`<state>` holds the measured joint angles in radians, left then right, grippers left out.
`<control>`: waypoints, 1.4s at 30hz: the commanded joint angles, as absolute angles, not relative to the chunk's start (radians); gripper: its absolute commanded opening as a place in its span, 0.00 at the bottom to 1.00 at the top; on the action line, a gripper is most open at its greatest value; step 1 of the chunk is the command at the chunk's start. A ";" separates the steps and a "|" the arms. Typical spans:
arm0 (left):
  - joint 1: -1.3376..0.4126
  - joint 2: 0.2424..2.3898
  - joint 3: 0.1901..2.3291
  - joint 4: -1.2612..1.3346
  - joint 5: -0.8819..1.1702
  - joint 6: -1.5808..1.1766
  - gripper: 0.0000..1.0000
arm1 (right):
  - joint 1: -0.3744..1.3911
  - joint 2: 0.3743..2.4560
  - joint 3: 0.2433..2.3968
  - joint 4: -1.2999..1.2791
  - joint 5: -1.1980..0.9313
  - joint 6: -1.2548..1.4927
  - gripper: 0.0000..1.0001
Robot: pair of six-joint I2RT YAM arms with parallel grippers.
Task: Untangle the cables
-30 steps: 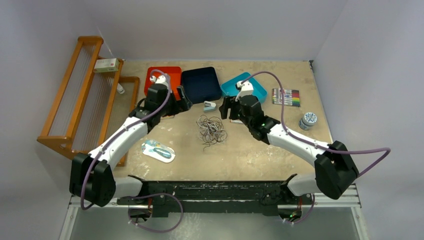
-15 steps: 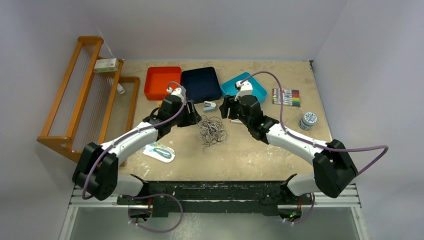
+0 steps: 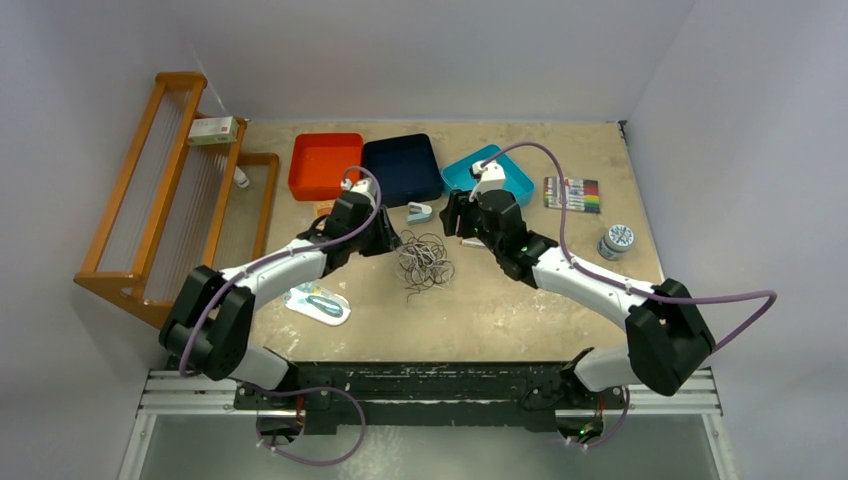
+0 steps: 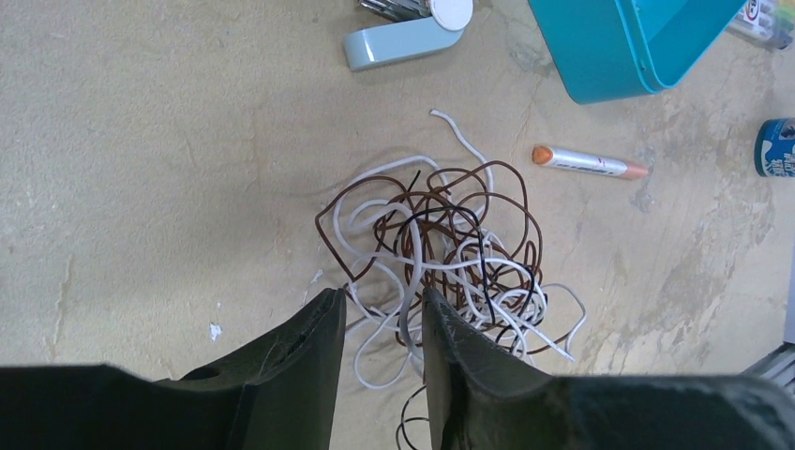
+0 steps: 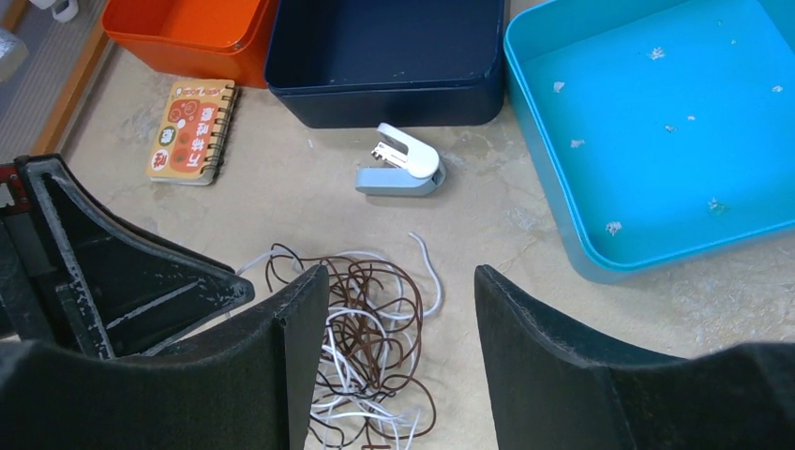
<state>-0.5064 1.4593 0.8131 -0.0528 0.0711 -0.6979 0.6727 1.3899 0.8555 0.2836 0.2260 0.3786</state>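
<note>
The cables [image 3: 424, 262] lie in one tangled heap of thin white, brown and black strands mid-table, also seen in the left wrist view [image 4: 441, 253] and the right wrist view [image 5: 370, 347]. My left gripper [image 3: 386, 240] is low at the heap's left edge. Its jaws [image 4: 382, 298] stand partly apart, with loose white loops lying in the gap and nothing clamped. My right gripper [image 3: 455, 216] hovers at the heap's upper right, open [image 5: 401, 274]; its left finger [image 5: 300, 319] is over the heap's edge. The left gripper's black body [image 5: 112, 272] shows in the right wrist view.
Along the back sit an orange tray [image 3: 325, 165], a navy tray [image 3: 402, 168] and a teal tray [image 3: 505, 180]. A stapler [image 3: 419, 211] and an orange-tipped pen [image 4: 586, 162] lie near the heap. Left: wooden rack [image 3: 165, 200], packaged scissors [image 3: 316, 301]. Right: marker set [image 3: 572, 194], tin [image 3: 615, 240].
My left arm swung right from the orange tray down to the heap's left edge, and its jaws narrowed. The right gripper stayed in place and narrowed slightly.
</note>
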 commanded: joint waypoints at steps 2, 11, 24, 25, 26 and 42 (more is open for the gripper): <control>-0.511 1.488 0.849 0.038 0.066 -0.710 0.31 | 0.668 1.371 0.858 0.332 0.235 0.363 0.61; -0.511 1.552 0.902 0.055 0.054 -0.690 0.17 | 0.668 1.363 0.861 0.339 0.245 0.343 0.65; -0.511 1.499 0.987 -0.075 0.030 -0.585 0.00 | 0.667 1.330 0.816 0.433 0.206 0.339 0.75; -0.511 1.494 0.998 -0.098 0.037 -0.567 0.00 | 0.668 1.326 0.813 0.441 0.200 0.338 0.76; -0.510 1.489 1.011 -0.120 0.045 -0.546 0.00 | 0.667 1.321 0.808 0.451 0.192 0.336 0.77; -0.517 1.392 1.153 -0.357 0.216 -0.272 0.00 | 0.668 1.251 0.642 0.730 0.046 0.333 0.87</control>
